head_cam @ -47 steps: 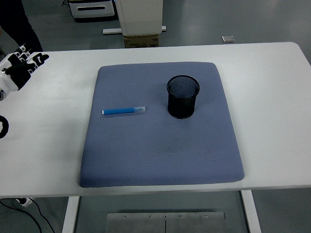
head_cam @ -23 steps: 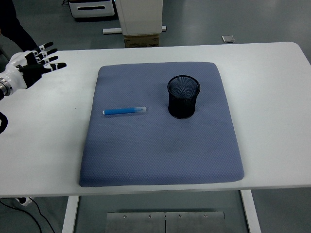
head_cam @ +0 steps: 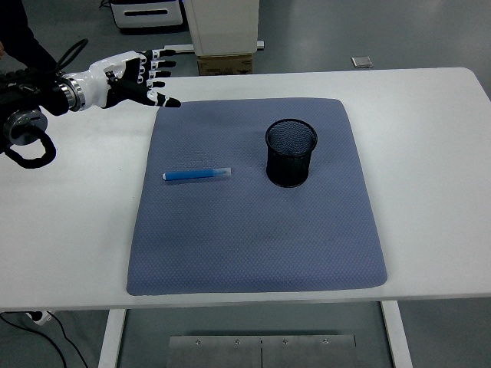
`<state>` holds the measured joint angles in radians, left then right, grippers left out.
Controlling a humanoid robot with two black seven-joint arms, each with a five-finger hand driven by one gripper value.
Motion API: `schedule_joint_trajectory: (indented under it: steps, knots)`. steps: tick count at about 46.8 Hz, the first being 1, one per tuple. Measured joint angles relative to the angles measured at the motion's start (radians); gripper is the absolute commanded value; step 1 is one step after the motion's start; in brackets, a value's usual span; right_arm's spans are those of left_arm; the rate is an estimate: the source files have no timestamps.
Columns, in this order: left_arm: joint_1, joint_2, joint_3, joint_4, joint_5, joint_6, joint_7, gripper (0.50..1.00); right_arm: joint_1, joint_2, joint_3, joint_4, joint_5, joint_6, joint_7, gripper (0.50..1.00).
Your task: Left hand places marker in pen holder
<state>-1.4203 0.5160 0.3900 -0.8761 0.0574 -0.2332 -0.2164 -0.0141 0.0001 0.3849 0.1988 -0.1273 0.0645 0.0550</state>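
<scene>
While our left hand (head_cam: 136,77) hovers fingers spread and empty, we see the marker (head_cam: 196,175) nearer us, lying crosswise; pen holder (head_cam: 291,152) just right.

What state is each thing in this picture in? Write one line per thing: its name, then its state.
Marker: lying flat on the mat, capped, not held.
Pen holder: upright on the mat, nothing seen inside.
Mat: spread flat on the table.
Left hand: open, fingers spread, holding nothing, over the table by the mat's far left corner.
Table: white, carrying the mat.
</scene>
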Motion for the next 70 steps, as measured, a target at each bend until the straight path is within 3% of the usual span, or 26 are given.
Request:
schedule_joint_trajectory:
  steps: [7,22,37,70]
  knots:
    - [-0.023,-0.002,0.148,-0.021,0.082,0.005,0.0,1.0,0.0,0.0,0.0,0.0,0.0,0.0,0.0,1.0]
    - [-0.066,-0.007,0.142,-0.022,0.431,0.041,0.0,1.0,0.0,0.0,0.0,-0.001,0.0,0.0,0.0,1.0]
    - [-0.07,-0.102,0.144,-0.036,0.661,0.04,0.0,1.0,0.0,0.0,0.0,0.0,0.0,0.0,0.0,1.0]
    - [-0.089,-0.178,0.149,-0.053,0.759,0.043,0.0,1.0,0.0,0.0,0.0,0.0,0.0,0.0,0.0,1.0]
